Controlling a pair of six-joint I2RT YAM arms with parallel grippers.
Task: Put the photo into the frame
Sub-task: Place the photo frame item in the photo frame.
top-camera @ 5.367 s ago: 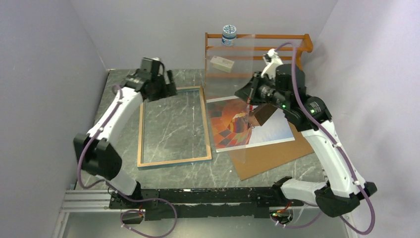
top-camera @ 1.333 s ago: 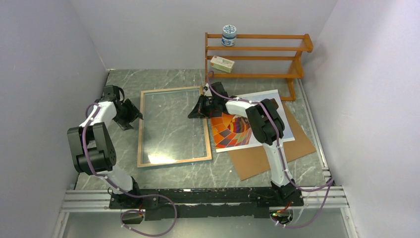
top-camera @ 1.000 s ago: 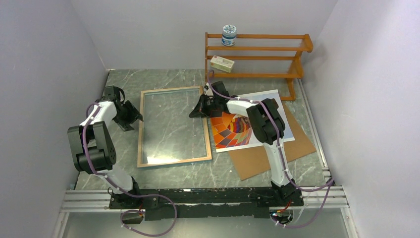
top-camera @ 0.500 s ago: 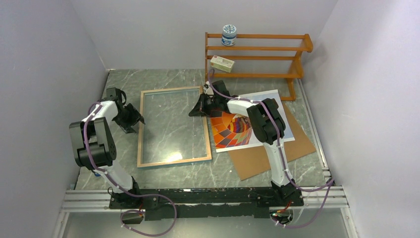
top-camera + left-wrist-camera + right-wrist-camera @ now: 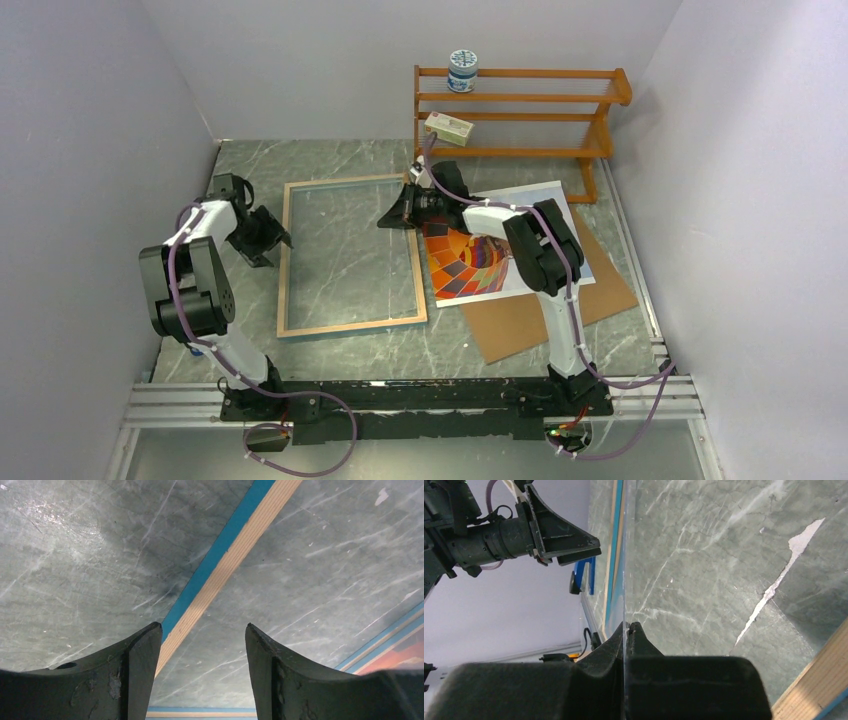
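Top external view has the left tool (image 5: 265, 238) low over the counter (image 5: 450, 352) at the left rail of the frame (image 5: 350, 325), which lies flat with its light wood back rim up. In the left wrist view this tool (image 5: 202, 630) stands wide open and holds nothing; the blue and wood rail (image 5: 235, 550) runs on a slant ahead of it and passes down beside its left finger. The right tool (image 5: 392, 218) is at the frame's far right corner, and in the right wrist view its fingers (image 5: 639, 635) are pinched tight on the thin edge of the clear pane (image 5: 350, 255). The photo (image 5: 455, 270) lies face up just right of that tool, outside the frame beside its right rail, on a brown backing board (image 5: 530, 320) and partly under the right arm.
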